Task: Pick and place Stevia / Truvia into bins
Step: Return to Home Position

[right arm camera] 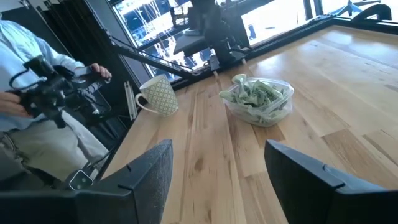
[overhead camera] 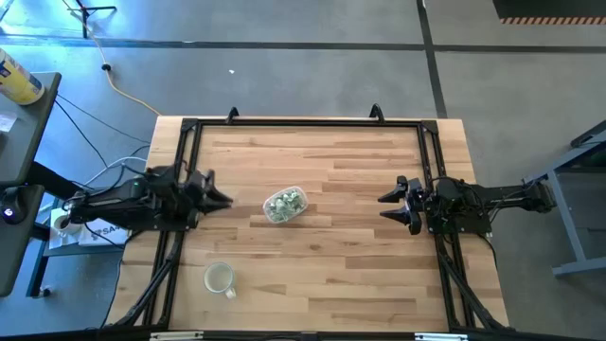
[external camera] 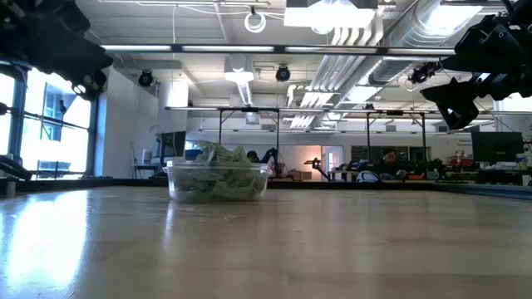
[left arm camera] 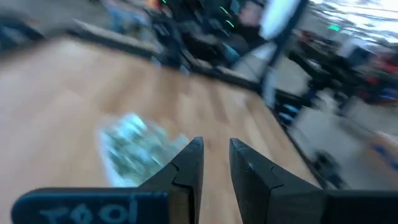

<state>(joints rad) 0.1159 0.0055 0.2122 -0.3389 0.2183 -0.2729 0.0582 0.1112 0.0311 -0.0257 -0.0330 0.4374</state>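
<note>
As the Stevia sachets lie heaped in the clear tub mid-table, only my retreat is left, I reckon. My left gripper, fingers narrowly apart & empty, hangs near the tub: pull straight back, no sweep. Right gripper, wide apart, waits opposite.

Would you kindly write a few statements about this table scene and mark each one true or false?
1. The clear tub holds a heap of green and white sachets. True.
2. The right end effector grips a sachet. False: it is open and empty, raised above the table.
3. The tub sits between the two end effectors. True.
4. The mug stands inside the tub. False: it stands apart from it on the table, on the left arm's side.
5. The left end effector touches the tub. False: bare wood shows between them.
</note>
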